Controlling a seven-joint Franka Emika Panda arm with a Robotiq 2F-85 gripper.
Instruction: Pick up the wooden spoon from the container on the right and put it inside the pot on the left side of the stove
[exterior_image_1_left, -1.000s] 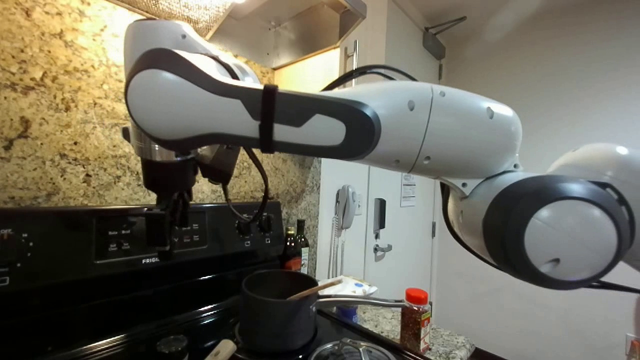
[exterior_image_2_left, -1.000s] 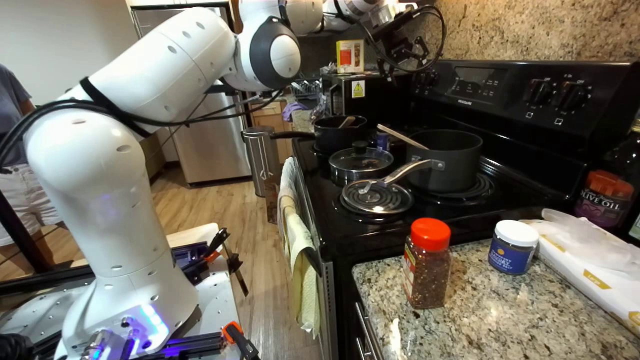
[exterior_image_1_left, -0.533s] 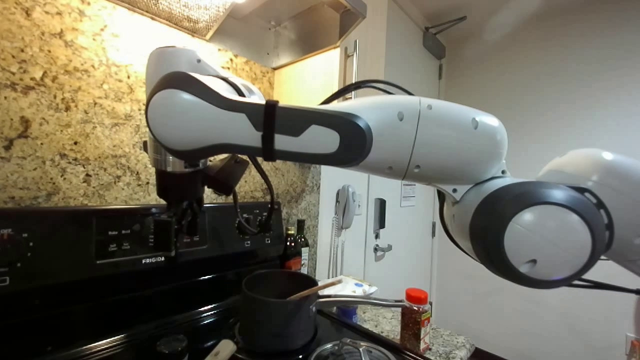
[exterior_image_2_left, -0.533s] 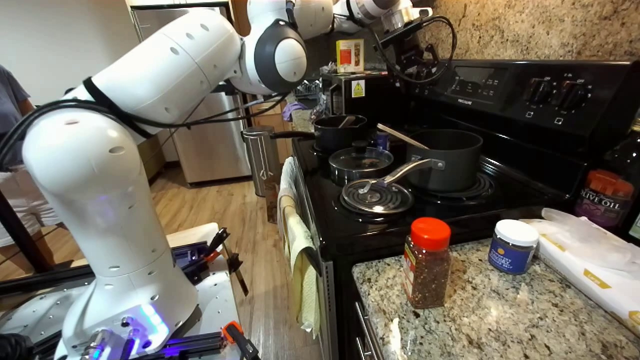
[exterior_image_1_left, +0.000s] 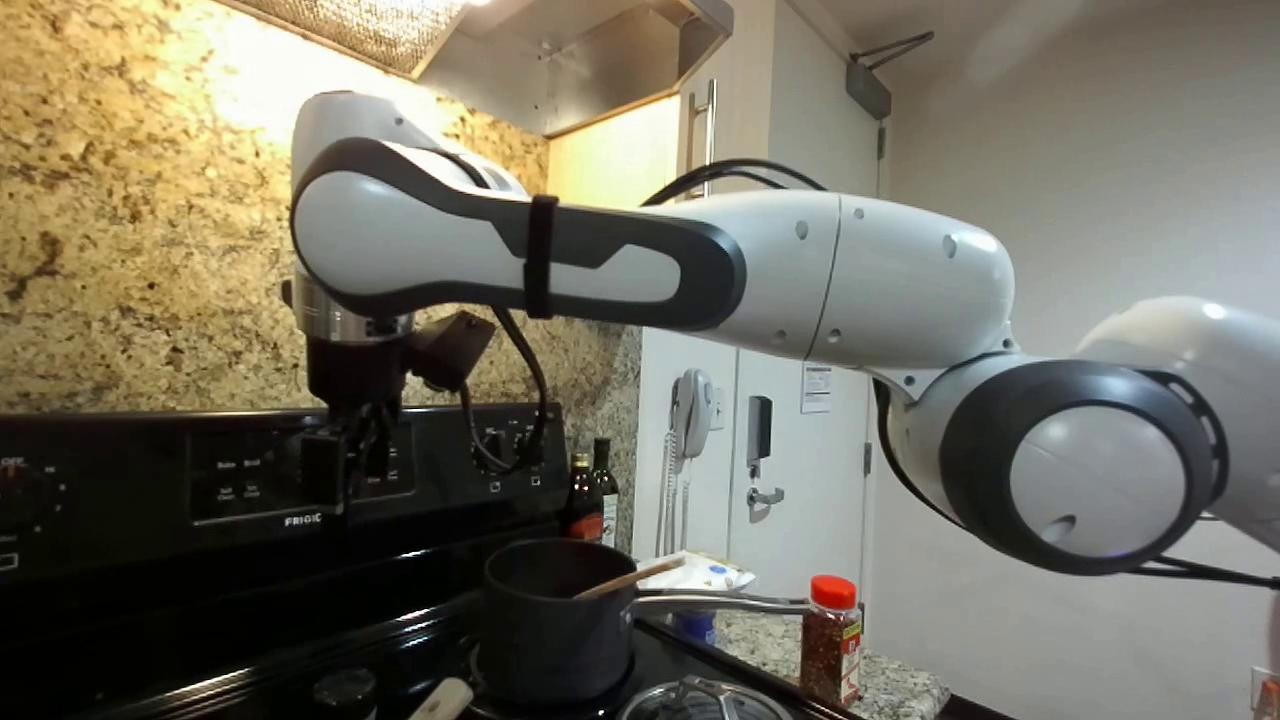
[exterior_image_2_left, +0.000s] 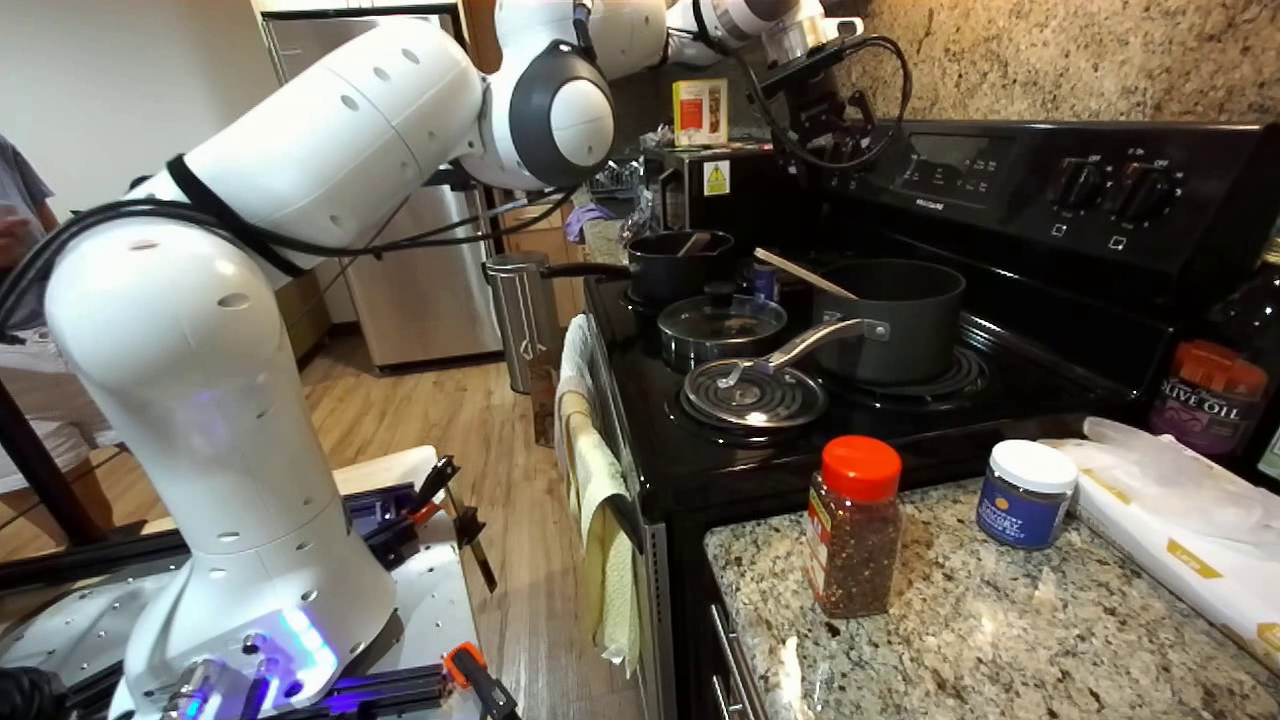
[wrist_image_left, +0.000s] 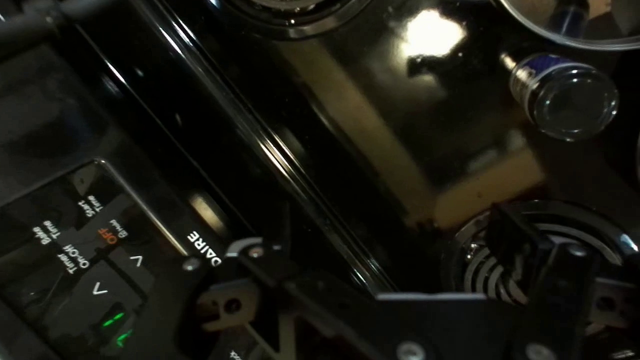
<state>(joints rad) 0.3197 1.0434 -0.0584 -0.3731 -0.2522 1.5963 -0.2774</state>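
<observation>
The wooden spoon leans out of the dark right-hand pot on a rear burner of the black stove. Spoon and pot also show in an exterior view; the spoon's lower end is hidden inside. A second dark pot stands on the stove's left side with another wooden utensil in it. My gripper is in the air before the stove's back panel, well apart from the spoon. In the wrist view my gripper has its fingers wide apart and holds nothing; the spoon is out of view.
A glass-lidded pan and a round lid sit between the pots. A small bottle and a bare burner lie under the gripper. A red-capped spice bottle and a blue jar stand on the counter.
Over the first half second the arm came down and moved a little toward the right-hand pot. Since then it is nearly still. The spoon and pots have not moved.
</observation>
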